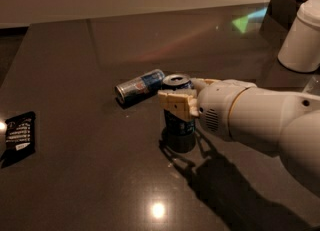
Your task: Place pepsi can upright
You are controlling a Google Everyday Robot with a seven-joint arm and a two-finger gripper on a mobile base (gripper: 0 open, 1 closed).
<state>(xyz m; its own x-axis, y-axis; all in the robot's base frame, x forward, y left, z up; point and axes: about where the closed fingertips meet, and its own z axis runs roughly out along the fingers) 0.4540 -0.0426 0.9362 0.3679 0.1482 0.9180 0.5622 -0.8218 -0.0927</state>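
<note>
Dark tabletop (90,170), upright pepsi can (179,127) apparently clamped in the grip of the tool (182,92).

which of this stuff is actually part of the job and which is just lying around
Part of the job:
- pepsi can, standing upright on the table
- gripper, shut around the can's upper part

Just lying about:
- slim can, on its side just behind the pepsi can
- black packet, at the left edge
- white container, far right
</note>
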